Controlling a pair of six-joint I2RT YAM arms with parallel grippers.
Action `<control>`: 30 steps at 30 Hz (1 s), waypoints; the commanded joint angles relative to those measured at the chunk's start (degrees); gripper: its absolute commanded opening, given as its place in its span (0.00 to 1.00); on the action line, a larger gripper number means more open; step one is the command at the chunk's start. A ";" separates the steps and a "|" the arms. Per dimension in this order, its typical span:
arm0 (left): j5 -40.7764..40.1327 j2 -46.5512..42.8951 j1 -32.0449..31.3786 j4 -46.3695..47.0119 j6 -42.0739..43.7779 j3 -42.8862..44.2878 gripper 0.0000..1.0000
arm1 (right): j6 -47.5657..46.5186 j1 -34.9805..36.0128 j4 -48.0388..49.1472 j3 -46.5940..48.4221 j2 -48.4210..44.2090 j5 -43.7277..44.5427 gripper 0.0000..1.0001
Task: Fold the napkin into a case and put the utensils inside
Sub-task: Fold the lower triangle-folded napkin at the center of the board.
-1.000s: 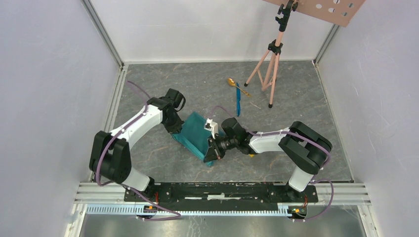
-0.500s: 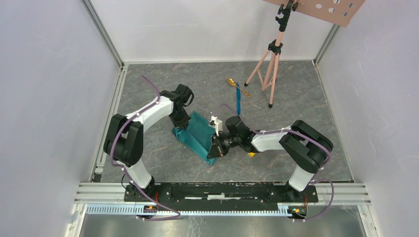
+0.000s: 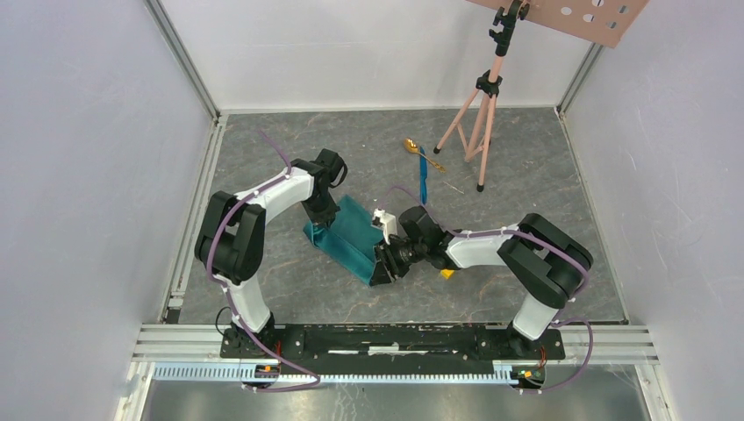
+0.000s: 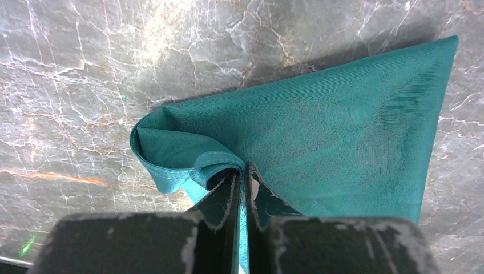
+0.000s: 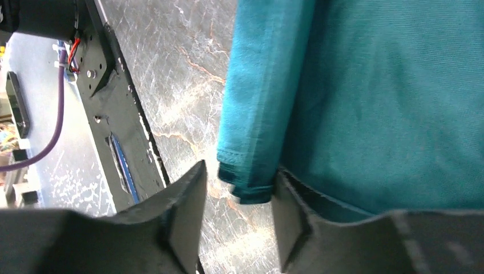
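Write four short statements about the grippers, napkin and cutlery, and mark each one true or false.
1. The left gripper is pinched shut on a fold of the napkin. True.
2. The right gripper is clamped tight on the napkin. False: its jaws stand apart, with the napkin's folded edge between them.
3. The spoon and knife are tucked inside the napkin. False: both lie bare on the table beyond the napkin, near the tripod.
4. The napkin is doubled over into layers rather than spread flat. True.
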 commanded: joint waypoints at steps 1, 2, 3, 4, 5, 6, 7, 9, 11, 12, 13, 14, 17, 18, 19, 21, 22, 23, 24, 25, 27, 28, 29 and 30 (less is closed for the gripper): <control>-3.04 0.18 0.37 2.35 2.25 2.05 0.02 | -5.23 0.09 -2.07 1.94 -2.95 3.44 0.55; -2.96 0.12 0.35 2.28 2.25 2.03 0.02 | -5.97 0.08 -2.32 2.17 -3.08 4.34 0.59; -2.91 0.16 0.38 2.33 2.26 2.02 0.02 | -6.48 0.17 -2.52 2.35 -3.26 5.23 0.62; -2.89 0.17 0.41 2.33 2.26 2.04 0.02 | -6.96 0.17 -2.78 2.52 -3.48 6.36 0.65; -2.88 0.12 0.36 2.33 2.26 2.04 0.02 | -7.31 0.11 -3.15 2.76 -3.68 7.18 0.67; -2.82 -0.06 0.37 2.46 2.32 2.03 0.02 | -7.60 0.11 -3.45 3.02 -3.85 8.43 0.69; -2.80 -0.03 0.34 2.40 2.34 2.04 0.02 | -7.94 0.16 -3.89 3.36 -4.02 9.38 0.71; -2.36 -0.14 0.32 2.48 2.47 1.96 0.02 | -8.26 0.17 -4.79 4.36 -3.97 10.77 0.72; -1.90 -0.40 0.38 2.89 2.69 1.66 0.02 | -7.89 0.19 -5.23 5.31 -3.59 11.42 0.72; -1.64 -0.47 0.29 3.28 2.78 1.43 0.02 | -7.19 0.17 -5.00 5.69 -3.28 11.36 0.71; -1.48 -0.49 0.29 3.38 2.78 1.25 0.02 | -6.30 0.13 -4.61 5.82 -2.86 11.36 0.69; -1.37 -0.37 0.28 3.38 2.87 1.23 0.02 | -5.75 0.16 -4.34 6.04 -2.36 11.24 0.67; -1.62 -0.19 0.35 3.38 2.87 1.23 0.02 | -4.15 0.16 -3.72 6.66 -1.07 11.51 0.54; -1.73 -0.18 0.28 3.38 2.87 1.22 0.02 | -4.04 0.18 -3.67 6.92 -0.61 11.80 0.51; -1.80 -0.23 0.37 3.38 2.80 1.22 0.02 | -4.05 0.17 -3.86 7.20 -0.25 12.29 0.47; -1.87 -0.11 0.37 3.47 2.71 1.36 0.02 | -4.34 0.17 -4.27 7.62 0.30 14.35 0.38; -1.91 -0.01 0.44 3.49 2.77 1.46 0.02 | -4.82 0.17 -4.90 8.09 0.56 15.55 0.33; -1.90 -0.01 0.43 3.47 2.78 1.63 0.02 | -5.34 0.17 -5.59 8.55 0.79 16.75 0.26; -1.92 0.03 0.49 3.49 2.86 1.74 0.02 | -5.90 0.16 -5.85 8.93 0.84 17.69 0.21; -1.90 0.07 0.60 3.49 2.87 1.75 0.02 | -6.28 0.16 -5.89 9.18 0.98 18.71 0.15; -1.31 -0.01 0.73 3.56 3.17 2.01 0.02 | -7.10 0.17 -6.57 9.85 1.29 20.66 0.06; -0.77 -0.08 0.83 3.70 3.63 2.22 0.03 | -7.44 0.17 -7.09 10.25 1.39 21.47 0.01; -0.16 -0.39 0.95 3.86 4.17 2.38 0.05 | -7.94 0.15 -7.50 10.61 1.39 21.95 0.00; 0.62 -0.74 0.96 4.37 5.06 2.45 0.08 | -8.21 0.15 -7.93 10.80 1.26 22.94 0.00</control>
